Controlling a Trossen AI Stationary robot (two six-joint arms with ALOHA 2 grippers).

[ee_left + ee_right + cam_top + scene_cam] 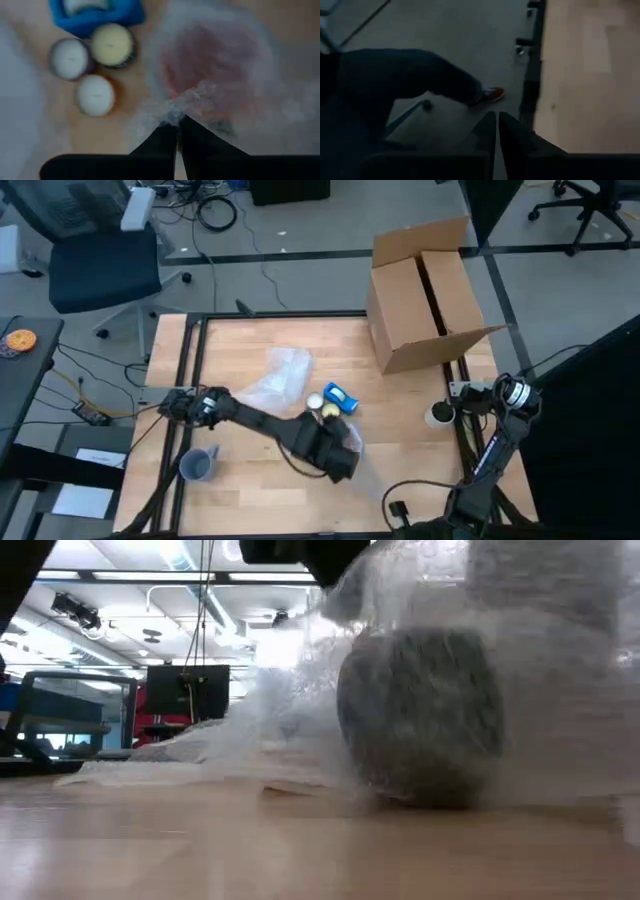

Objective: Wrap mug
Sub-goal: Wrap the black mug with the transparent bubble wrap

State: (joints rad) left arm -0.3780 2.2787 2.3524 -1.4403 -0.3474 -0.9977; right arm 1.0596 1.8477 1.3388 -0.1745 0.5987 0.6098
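A dark round thing (420, 715), reddish in the left wrist view (210, 65) and possibly the mug, stands on the table under a sheet of bubble wrap (225, 30). My left gripper (340, 460) hangs over it at the table's middle, shut on the wrap (400, 600). Its shape under the wrap is blurred. A grey mug (198, 465) stands bare near the table's left front. My right gripper (496, 122) is shut on nothing at the table's right edge (500, 395). My left gripper pinches a bunched bit of the bubble wrap (172, 107) between its two fingertips, coming from above and pointing down. The wrap drapes from the pinch over the round thing, which stays on the table. One layer or several, I cannot tell.
Three small candles (95, 95) and a blue holder (340, 395) lie just beyond the wrapped thing. A second bubble wrap sheet (280, 380) lies farther back. An open cardboard box (430, 300) stands at the far right, a white cup (438, 415) near the right arm. A person's leg (410, 75) shows beside the table.
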